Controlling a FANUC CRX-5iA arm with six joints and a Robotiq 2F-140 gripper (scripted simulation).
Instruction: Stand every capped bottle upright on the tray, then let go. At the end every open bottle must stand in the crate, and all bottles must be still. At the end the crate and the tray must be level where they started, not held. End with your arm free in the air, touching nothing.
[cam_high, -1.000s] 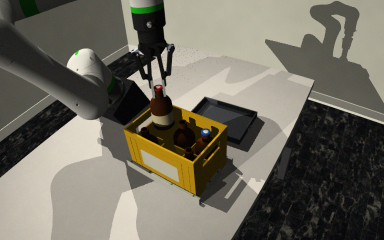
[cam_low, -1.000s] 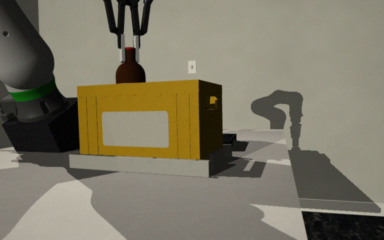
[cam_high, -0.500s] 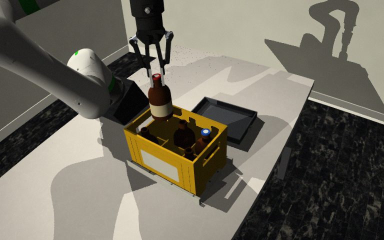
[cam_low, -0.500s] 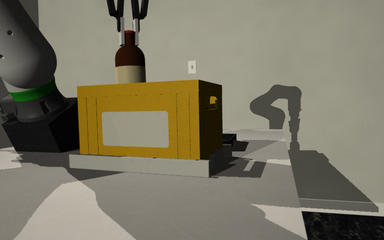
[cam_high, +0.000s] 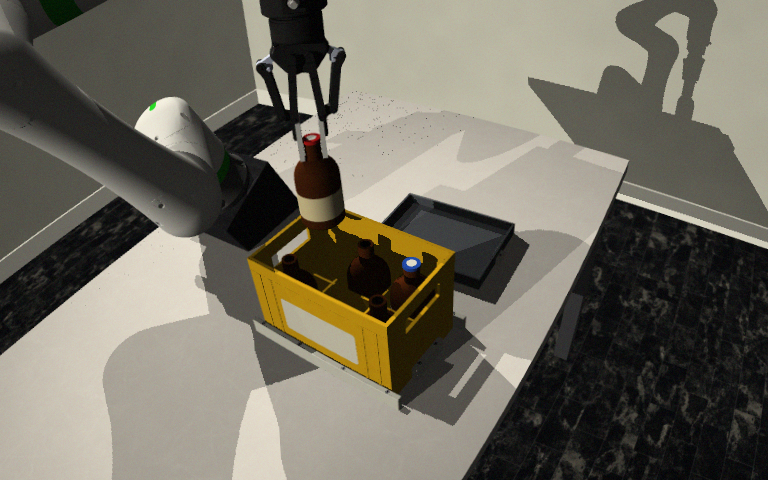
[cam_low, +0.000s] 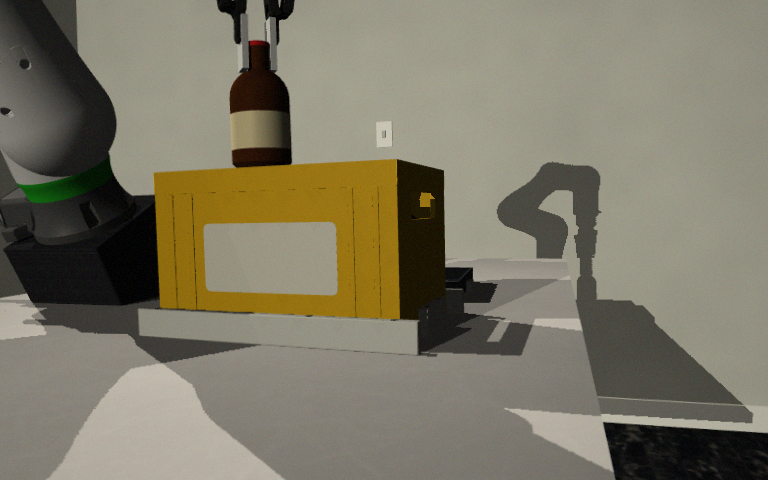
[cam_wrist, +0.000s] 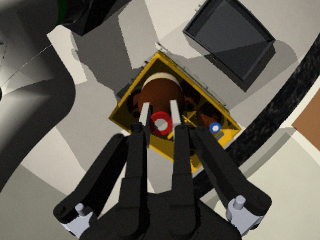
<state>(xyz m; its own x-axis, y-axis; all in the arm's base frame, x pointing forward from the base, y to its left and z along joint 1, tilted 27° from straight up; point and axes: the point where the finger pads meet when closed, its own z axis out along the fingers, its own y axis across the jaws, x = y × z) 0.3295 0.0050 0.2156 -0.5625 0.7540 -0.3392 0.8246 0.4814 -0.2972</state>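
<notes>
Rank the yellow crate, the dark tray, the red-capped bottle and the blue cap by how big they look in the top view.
1. Yellow crate.
2. Dark tray, though it lies farther from the camera.
3. Red-capped bottle, hanging in the claw, nearer the camera.
4. Blue cap, clearly smallest.

Pale table carries yellow crate on grey plinth, dark tray beside.
</notes>
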